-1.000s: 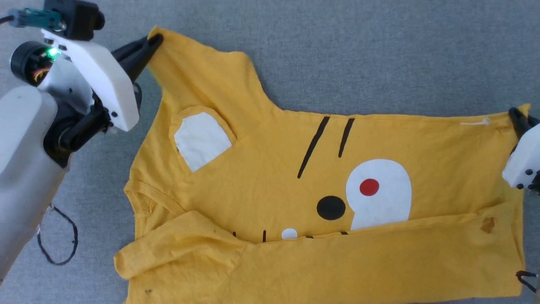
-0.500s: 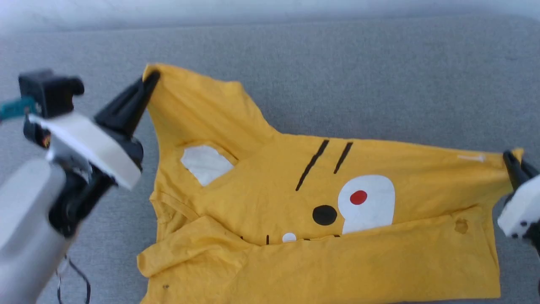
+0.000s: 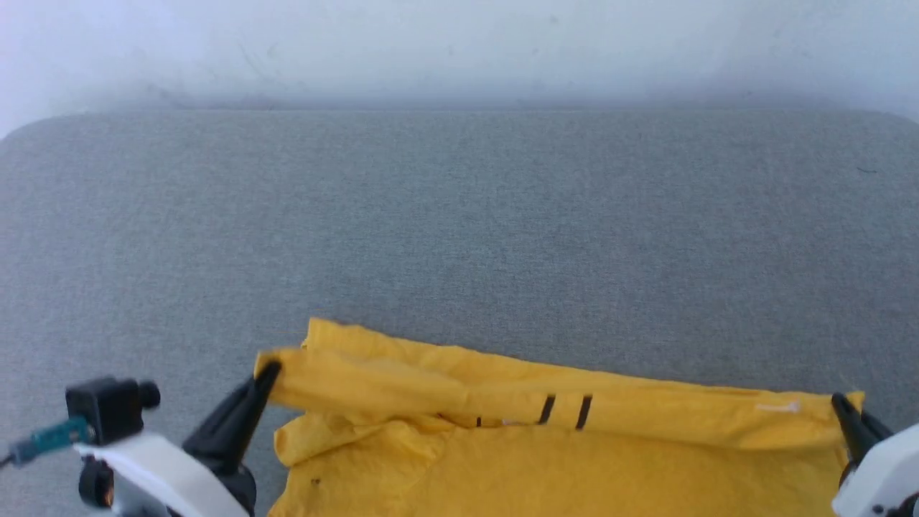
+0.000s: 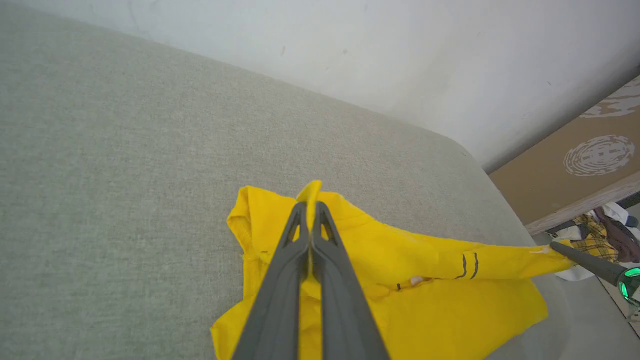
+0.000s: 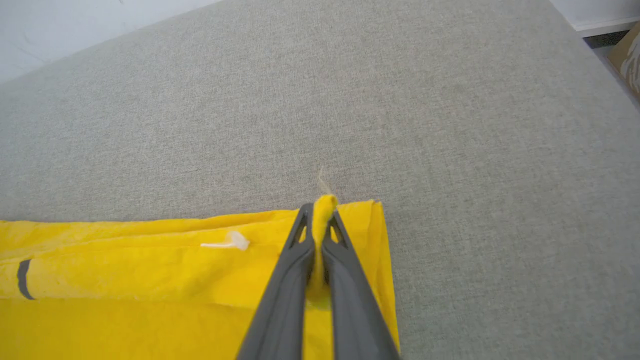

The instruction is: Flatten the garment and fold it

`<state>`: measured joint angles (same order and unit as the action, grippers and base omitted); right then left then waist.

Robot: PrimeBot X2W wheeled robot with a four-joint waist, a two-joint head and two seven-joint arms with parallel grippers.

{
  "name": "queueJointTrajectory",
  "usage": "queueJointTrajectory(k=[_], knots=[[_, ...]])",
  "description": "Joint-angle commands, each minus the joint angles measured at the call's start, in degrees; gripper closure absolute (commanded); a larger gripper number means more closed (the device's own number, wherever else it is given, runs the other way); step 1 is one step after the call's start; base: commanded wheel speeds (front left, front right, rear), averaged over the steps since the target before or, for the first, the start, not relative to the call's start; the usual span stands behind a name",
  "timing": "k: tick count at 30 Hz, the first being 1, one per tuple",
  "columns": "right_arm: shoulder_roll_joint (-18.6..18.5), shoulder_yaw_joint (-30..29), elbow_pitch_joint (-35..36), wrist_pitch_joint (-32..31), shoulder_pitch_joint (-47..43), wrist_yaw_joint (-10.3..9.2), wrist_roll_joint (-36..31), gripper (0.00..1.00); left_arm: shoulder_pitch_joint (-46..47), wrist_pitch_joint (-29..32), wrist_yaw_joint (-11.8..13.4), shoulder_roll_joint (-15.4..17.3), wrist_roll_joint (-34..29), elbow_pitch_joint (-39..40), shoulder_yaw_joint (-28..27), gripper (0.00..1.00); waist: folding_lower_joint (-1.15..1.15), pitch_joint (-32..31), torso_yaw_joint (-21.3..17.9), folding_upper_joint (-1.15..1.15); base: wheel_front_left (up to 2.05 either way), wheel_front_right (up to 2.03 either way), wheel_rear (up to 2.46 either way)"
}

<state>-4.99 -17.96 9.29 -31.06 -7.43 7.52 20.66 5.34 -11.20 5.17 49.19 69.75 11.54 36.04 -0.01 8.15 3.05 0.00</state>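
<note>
The garment (image 3: 546,459), a bright yellow T-shirt, lies low in the head view with its far edge lifted into a stretched band that shows two short black strokes (image 3: 565,410). My left gripper (image 3: 269,371) is shut on the band's left corner. At the right corner my right gripper (image 3: 838,402) is shut on the fabric too. In the left wrist view my left gripper (image 4: 311,205) pinches a yellow fold of the garment (image 4: 400,280). The right wrist view has my right gripper (image 5: 320,210) clamped on a tuft at the corner of the garment (image 5: 150,270).
The grey fabric surface (image 3: 459,230) stretches wide beyond the shirt to a pale wall (image 3: 459,43). Past the surface's rounded corner, the left wrist view shows a brown cardboard box and a heap of checked clothes (image 4: 600,235).
The head camera has tilted up, so the shirt sits lower in view. Both grippers have carried the far edge toward me, over the printed face, which is now covered except for the two strokes.
</note>
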Motion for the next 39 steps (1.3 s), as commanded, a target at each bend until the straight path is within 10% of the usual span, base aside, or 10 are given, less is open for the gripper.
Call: queueJointTrajectory(k=[1, 8, 9, 10, 11, 17, 23, 31, 39], knots=[[0.28, 0.03, -0.08, 0.4, -0.87, -0.03, -0.01, 1.0, -1.12, -0.37, 0.14, 0.07, 0.65, -0.23, 0.25, 1.0, 0.01, -0.23, 0.39, 0.0, 0.0, 0.0, 0.0], [0.95, 0.23, -3.75, 2.28, -0.69, -0.03, -2.26, 1.0, -1.95, 0.68, -0.54, -3.92, 1.7, -6.06, 3.0, 1.0, 0.01, 0.28, 0.51, 0.0, 0.0, 0.0, 0.0], [0.96, 0.23, -4.4, 2.68, -0.28, -0.03, -3.13, 0.84, -1.29, 1.07, -0.79, -4.66, 1.65, -7.42, 3.37, 0.99, 0.01, 0.35, 0.5, 0.0, 0.0, 0.0, 0.0], [1.03, -0.06, -5.06, 3.27, 0.26, -0.03, -3.93, 0.54, -0.56, 1.41, -0.8, -5.37, 1.57, -8.78, 3.63, 0.57, 0.01, 0.42, 0.45, 0.0, 0.0, 0.0, 0.0], [1.11, -0.21, -5.76, 3.76, 0.83, -0.03, -4.66, 0.0, 0.22, 1.84, -0.82, -5.98, 1.32, -10.04, 3.99, 0.0, 0.01, 0.47, 0.36, 0.0, 0.0, 0.0, 0.0], [1.42, 0.39, -7.64, 4.93, 2.44, -0.03, -5.39, 0.0, 2.41, 1.24, -0.24, -8.12, 0.72, -13.25, 3.79, 0.0, 0.01, 0.13, -0.53, 0.0, 0.0, 0.0, 0.0], [1.79, -2.05, -2.77, 7.11, -0.45, -0.03, -4.67, 0.0, -0.56, -3.61, 5.84, -9.26, -4.24, -9.58, -4.45, 0.0, 0.01, -0.52, -1.31, 0.0, 0.0, 0.0, 0.0], [2.08, -3.02, -2.96, 7.06, -5.09, -0.03, -4.04, 0.0, -8.56, -3.78, 12.2, -18.89, -29.35, 0.08, -23.73, 0.0, 0.01, -0.84, -0.67, 0.0, 0.0, 0.0, 0.0], [2.1, -1.65, -9.66, 7.38, -3.85, -0.03, -4.41, 0.0, -14.37, -3.79, 10.07, -25.94, -43.47, 1.38, -27.64, 0.0, 0.01, -0.88, 0.84, 0.0, 0.0, 0.0, 0.0]])
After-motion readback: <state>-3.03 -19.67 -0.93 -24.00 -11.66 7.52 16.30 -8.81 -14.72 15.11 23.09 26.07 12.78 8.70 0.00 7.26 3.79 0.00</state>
